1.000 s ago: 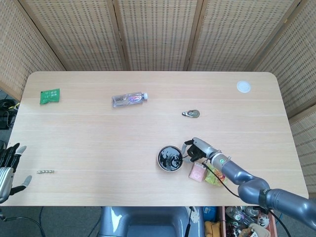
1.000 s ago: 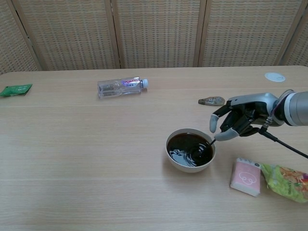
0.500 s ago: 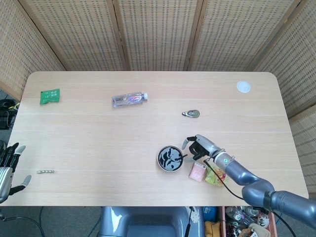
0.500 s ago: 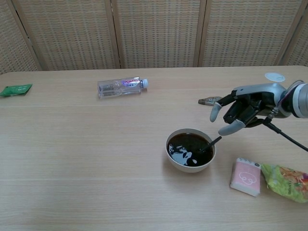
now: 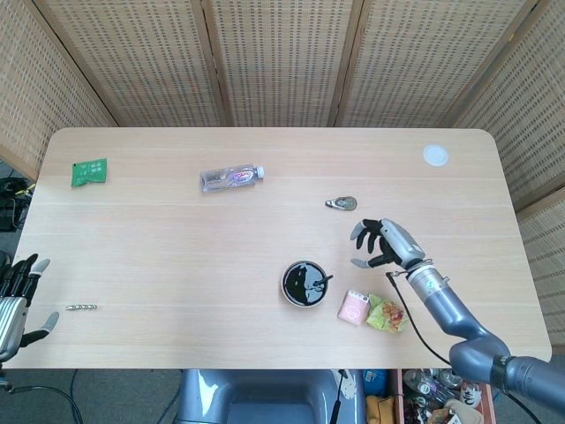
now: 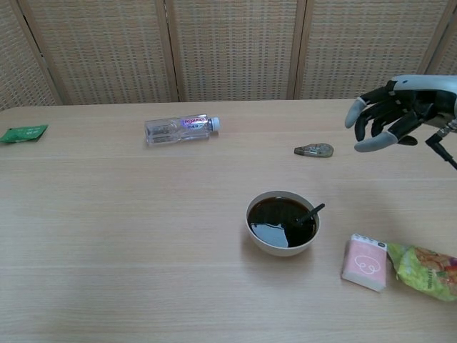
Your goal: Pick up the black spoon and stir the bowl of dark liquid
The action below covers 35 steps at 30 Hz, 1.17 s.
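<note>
The wooden bench (image 5: 177,256) carried everything, and above its right part the right hand (image 5: 386,244) hung in the air with its fingers spread and nothing in them; in the chest view the same hand (image 6: 389,114) was raised well clear of the surface. Below and to the left of that hand, well apart from it, stood the bowl of dark liquid (image 5: 303,283), and the black spoon (image 6: 308,214) rested in the bowl with its handle leaning over the rim on the side nearest the hand, touched by no hand. Far off to the left of the right hand, at the bench's near left corner, the left hand (image 5: 16,296) stayed raised at the edge, fingers apart and holding nothing as far as the head view allowed one to judge, since only part of it showed. A clear plastic bottle (image 5: 231,177) lay on its side far to the upper left of the right hand. A crumpled yellow-green packet (image 5: 385,315) lay below the hand, with a small pink box (image 5: 354,306) touching it on its left, near the bowl. A green sachet (image 5: 89,171) lay at the far left of the bench. A small round white disc (image 5: 435,155) sat beyond the hand, a small metallic object (image 5: 342,204) lay just above and left of it, and a thin short chain-like piece (image 5: 81,307) lay beside the left hand.
</note>
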Motion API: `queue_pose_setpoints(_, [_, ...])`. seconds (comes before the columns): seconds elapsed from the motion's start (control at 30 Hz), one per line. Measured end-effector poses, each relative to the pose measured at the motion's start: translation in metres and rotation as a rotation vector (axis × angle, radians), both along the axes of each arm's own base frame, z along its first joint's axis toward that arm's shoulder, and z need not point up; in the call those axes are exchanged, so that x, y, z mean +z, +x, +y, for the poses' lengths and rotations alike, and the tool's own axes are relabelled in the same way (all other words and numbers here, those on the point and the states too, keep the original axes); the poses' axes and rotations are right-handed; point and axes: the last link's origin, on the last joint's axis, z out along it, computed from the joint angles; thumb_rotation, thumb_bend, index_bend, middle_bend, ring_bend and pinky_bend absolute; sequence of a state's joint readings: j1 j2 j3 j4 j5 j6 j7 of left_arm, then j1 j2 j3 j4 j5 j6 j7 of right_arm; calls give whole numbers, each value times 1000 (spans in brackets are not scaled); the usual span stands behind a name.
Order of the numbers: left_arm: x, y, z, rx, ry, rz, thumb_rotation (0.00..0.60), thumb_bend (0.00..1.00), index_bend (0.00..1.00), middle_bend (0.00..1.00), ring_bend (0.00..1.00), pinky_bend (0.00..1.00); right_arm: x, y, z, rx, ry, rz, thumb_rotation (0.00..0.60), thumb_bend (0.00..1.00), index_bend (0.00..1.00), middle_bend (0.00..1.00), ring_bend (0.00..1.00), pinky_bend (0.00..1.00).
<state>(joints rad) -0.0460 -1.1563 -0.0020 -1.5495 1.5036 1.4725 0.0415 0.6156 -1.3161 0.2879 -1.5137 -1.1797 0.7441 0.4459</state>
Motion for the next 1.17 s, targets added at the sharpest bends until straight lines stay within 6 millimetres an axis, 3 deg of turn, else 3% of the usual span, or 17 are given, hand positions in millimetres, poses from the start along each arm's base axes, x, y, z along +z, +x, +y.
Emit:
queue_pose_setpoints(0.2, [2, 1, 1, -2, 9, 2, 600, 321, 0, 0, 0, 0, 19, -13, 12, 77, -239, 201, 600, 272, 489, 484, 431, 628])
queue_pose_setpoints(0.3, [3, 2, 1, -3, 15, 1, 600, 321, 0, 0, 0, 0, 26, -21, 23, 95, -338, 277, 600, 272, 489, 463, 404, 610])
queue_pose_setpoints(0.53, [4, 3, 1, -8, 26, -5, 600, 321, 0, 0, 0, 0, 38, -42, 55, 116, -516, 404, 600, 272, 470, 370, 285, 434])
queue_pose_setpoints(0.73, [2, 6, -3, -20, 25, -16, 600, 321, 0, 0, 0, 0, 45, -63, 88, 95, -542, 496, 600, 268, 418, 287, 192, 327])
queue_pose_setpoints(0.93, [2, 7, -6, -26, 24, -18, 600, 321, 0, 0, 0, 0, 49, -72, 105, 88, -513, 567, 600, 197, 363, 224, 122, 231])
queue_pose_setpoints(1.17, [1, 12, -10, -41, 14, -20, 600, 321, 0, 0, 0, 0, 51, -80, 122, 57, -502, 593, 600, 192, 355, 216, 114, 207])
